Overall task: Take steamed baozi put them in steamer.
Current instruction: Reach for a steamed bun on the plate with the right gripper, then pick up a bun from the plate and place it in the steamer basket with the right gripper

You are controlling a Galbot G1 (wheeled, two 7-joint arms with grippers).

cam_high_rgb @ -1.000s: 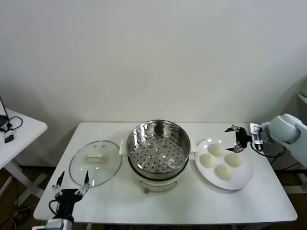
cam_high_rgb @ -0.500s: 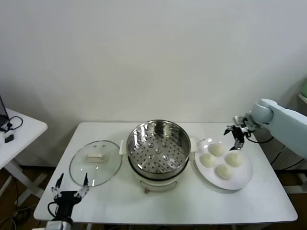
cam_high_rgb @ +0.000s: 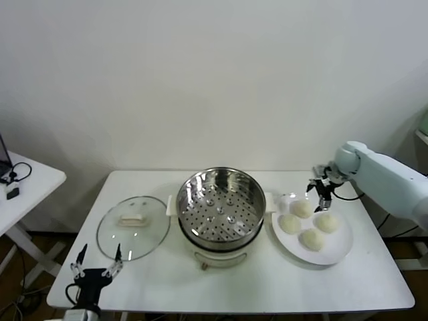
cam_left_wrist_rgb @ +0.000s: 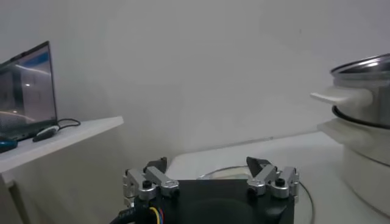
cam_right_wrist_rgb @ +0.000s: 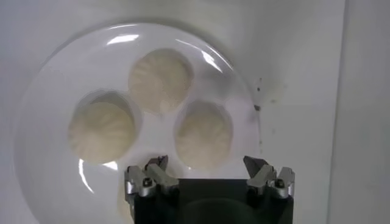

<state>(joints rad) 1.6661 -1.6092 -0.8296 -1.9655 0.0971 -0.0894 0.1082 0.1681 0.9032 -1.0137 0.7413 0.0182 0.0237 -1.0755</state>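
The steel steamer [cam_high_rgb: 221, 207] stands open at the table's middle, its perforated tray bare. Four cream-white baozi lie on a white plate [cam_high_rgb: 336, 249] to its right: one at the back [cam_high_rgb: 301, 208], one on the left [cam_high_rgb: 289, 224], one on the right [cam_high_rgb: 326, 221], one at the front [cam_high_rgb: 312, 239]. My right gripper [cam_high_rgb: 319, 194] is open and empty, just above the plate's back edge, between the back and right baozi. The right wrist view shows three baozi [cam_right_wrist_rgb: 161, 80] [cam_right_wrist_rgb: 101, 131] [cam_right_wrist_rgb: 203, 134] beyond the open gripper [cam_right_wrist_rgb: 207, 164]. My left gripper [cam_high_rgb: 93, 264] is open and empty at the table's front left.
The glass lid [cam_high_rgb: 132, 226] with a cream handle lies flat left of the steamer, just behind the left gripper; it also shows in the left wrist view [cam_left_wrist_rgb: 225, 173]. A white side table [cam_high_rgb: 27, 180] with a laptop [cam_left_wrist_rgb: 24, 91] stands at the far left.
My right gripper has moved left and down, from beyond the plate's right back edge to just over its back edge. The left gripper has sunk slightly.
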